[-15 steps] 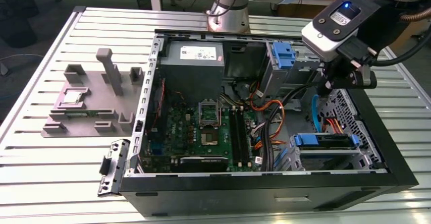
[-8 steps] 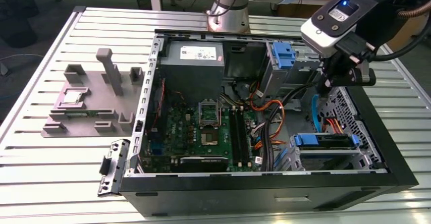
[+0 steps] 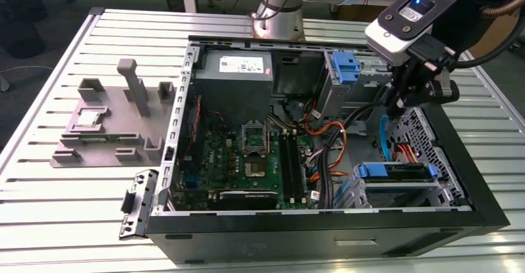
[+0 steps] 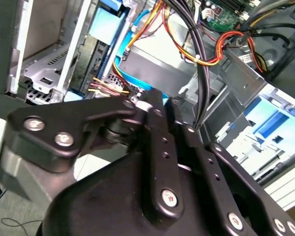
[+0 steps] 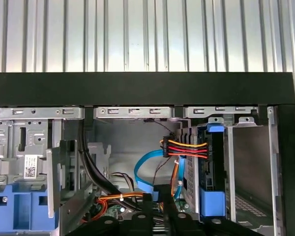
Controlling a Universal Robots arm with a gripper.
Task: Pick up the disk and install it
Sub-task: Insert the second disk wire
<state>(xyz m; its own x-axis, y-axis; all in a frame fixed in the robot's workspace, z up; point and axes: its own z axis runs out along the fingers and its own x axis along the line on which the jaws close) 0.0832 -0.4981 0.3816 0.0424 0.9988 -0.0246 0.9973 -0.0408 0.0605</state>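
The disk [image 3: 394, 172] lies flat in the drive cage at the case's near corner on the exterior view's right, a dark slab with a blue rail at its end. The first wrist view shows the disk [image 5: 209, 177] edge-on in its bay, blue tab outward, with a red, yellow and orange cable plug [image 5: 186, 148] beside it. My gripper [image 3: 404, 109] hangs above the case between the two drive cages, farther back than the disk and apart from it. In both wrist views the gripper [image 5: 159, 209] [image 4: 155, 101] has its fingers together, with nothing seen between them.
The open black computer case [image 3: 328, 231] holds a motherboard [image 3: 246, 156], a power supply [image 3: 233, 70] and loose cables [image 3: 328, 144]. A blue bracket [image 3: 345, 67] sits in the far cage. A grey fixture [image 3: 110, 125] with a small silver chip [image 3: 90, 120] stands on the slatted table at the exterior view's left.
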